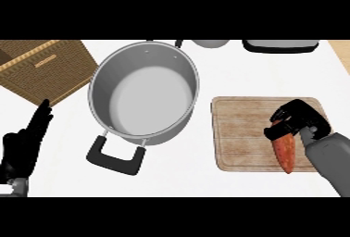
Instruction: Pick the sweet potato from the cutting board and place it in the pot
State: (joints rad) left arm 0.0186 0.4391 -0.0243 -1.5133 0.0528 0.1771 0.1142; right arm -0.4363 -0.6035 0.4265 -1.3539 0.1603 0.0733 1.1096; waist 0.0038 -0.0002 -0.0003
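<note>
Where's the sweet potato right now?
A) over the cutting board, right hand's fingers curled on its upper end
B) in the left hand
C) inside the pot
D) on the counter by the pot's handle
A: the sweet potato shows over the cutting board with the right hand curled round its upper end, and the pot holds nothing.

orange tapered sweet potato [284,152]: lengthwise along board's right side, far end inside curled black right hand [297,120] | pale wooden rectangular cutting board [239,134]: flat, just right of pot | grey round metal pot [147,99]: upright, open, black handle nearest
</note>
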